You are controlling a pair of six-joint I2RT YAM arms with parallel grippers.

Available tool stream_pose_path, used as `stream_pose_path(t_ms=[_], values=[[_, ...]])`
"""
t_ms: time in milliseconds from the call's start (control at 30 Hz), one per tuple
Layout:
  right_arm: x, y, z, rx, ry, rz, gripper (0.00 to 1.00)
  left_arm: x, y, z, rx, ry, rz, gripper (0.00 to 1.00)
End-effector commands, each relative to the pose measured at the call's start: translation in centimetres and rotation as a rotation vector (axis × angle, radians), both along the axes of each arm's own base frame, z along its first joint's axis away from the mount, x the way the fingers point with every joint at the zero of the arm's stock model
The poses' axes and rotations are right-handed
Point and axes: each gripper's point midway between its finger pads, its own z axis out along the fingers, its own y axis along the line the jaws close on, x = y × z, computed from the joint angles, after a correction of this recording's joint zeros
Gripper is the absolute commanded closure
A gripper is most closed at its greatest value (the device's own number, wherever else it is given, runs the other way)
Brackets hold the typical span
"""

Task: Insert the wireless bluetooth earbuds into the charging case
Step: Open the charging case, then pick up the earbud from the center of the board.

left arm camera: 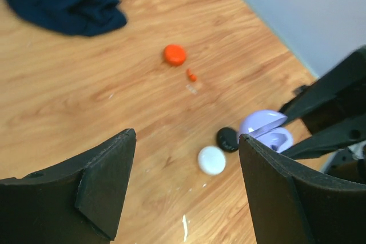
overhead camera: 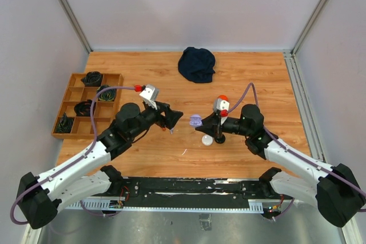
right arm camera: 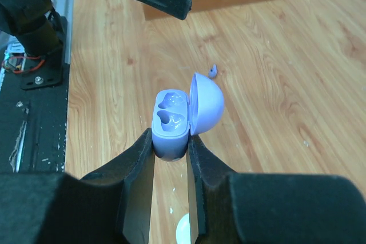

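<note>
My right gripper (right arm camera: 170, 144) is shut on the base of an open purple charging case (right arm camera: 170, 121). Its lid (right arm camera: 207, 104) is tipped back and both sockets are empty. In the top view the case (overhead camera: 196, 121) hangs above the table at the centre. A tiny purple earbud (right arm camera: 213, 71) lies on the wood just beyond it. My left gripper (overhead camera: 171, 119) is open and empty, hovering left of the case. In the left wrist view the gripper (left arm camera: 187, 136) frames a white round case (left arm camera: 211, 160), a black one (left arm camera: 227, 139) and the purple case (left arm camera: 266, 131). An orange case (left arm camera: 175, 54) and a small orange earbud (left arm camera: 191, 75) lie farther off.
A dark blue cloth (overhead camera: 197, 64) lies at the back centre. A wooden divided tray (overhead camera: 74, 78) with dark cables stands at the left. The white case (overhead camera: 207, 140) sits under my right gripper. A small white scrap (left arm camera: 185, 228) lies on the wood.
</note>
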Motion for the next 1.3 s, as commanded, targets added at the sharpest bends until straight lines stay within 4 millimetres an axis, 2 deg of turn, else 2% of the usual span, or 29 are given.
stream_pose_path(t_ms=[0,200,333,633,733,933,1267], values=[[0.8,-0.4,-1.1,-0.012,-0.021,-0.079,0.93,1.7,2.5,-3.6,0.086,0.159,0.193,0.22],[1.6,-1.0,-1.9,-0.009,-0.034,-0.148,0.93,1.7,3.5,-8.0,0.212,0.288,0.248,0.26],[1.8,-1.2,-1.9,-0.004,-0.04,-0.166,0.93,1.6,2.9,-10.0,0.231,0.357,0.243,0.31],[2.6,-1.8,-2.6,-0.021,-0.058,-0.216,0.93,2.8,1.9,-15.1,0.359,0.486,0.264,0.5],[2.8,-1.9,-2.6,-0.026,-0.065,-0.232,0.93,3.2,1.7,-16.2,0.4,0.521,0.269,0.52],[2.8,-1.9,-2.8,-0.031,-0.062,-0.231,0.93,3.3,2.5,-18.9,0.498,0.579,0.309,0.52],[2.8,-1.9,-2.8,-0.033,-0.059,-0.227,0.93,3.4,2.6,-21.5,0.627,0.61,0.288,0.51]])
